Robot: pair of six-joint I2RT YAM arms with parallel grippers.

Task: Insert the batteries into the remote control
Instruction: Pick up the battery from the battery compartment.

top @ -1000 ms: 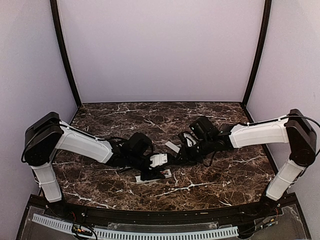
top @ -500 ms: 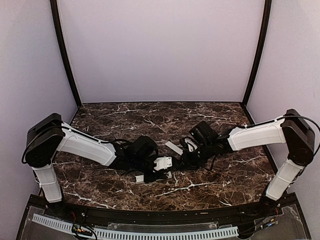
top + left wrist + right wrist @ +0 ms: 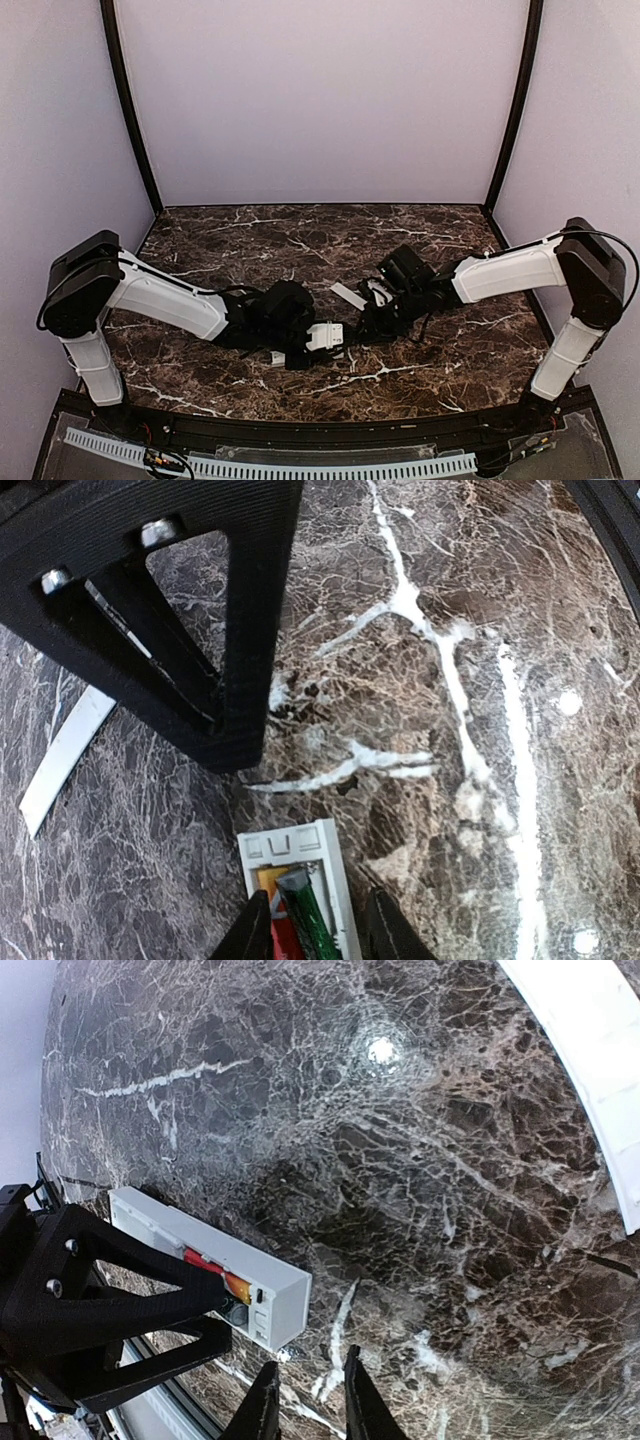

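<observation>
The white remote control (image 3: 292, 852) lies with its open slot end between the fingertips of my left gripper (image 3: 318, 930), which is partly open. A red battery (image 3: 282, 935) sits in the slot. A dark green battery (image 3: 310, 915) lies slanted beside it, its grey end raised. From the right wrist, the remote control (image 3: 215, 1252) shows red in its slot, the left fingers across it. My right gripper (image 3: 310, 1400) hangs just off the remote's end, jaws narrowly apart and empty. In the top view, left gripper (image 3: 300, 350) and right gripper (image 3: 368, 325) nearly meet, hiding the remote.
The thin white cover plate (image 3: 348, 295) lies flat behind the two grippers, also visible as cover plate (image 3: 60, 750). Dark marble table (image 3: 430, 240) stretches behind. A white ridged strip (image 3: 270, 466) runs along the near edge. The right gripper's black fingers (image 3: 180, 610) loom close above the remote.
My left gripper has turned slightly in place, covering more of the white strip seen under it before. The right arm has shifted slightly left and lower.
</observation>
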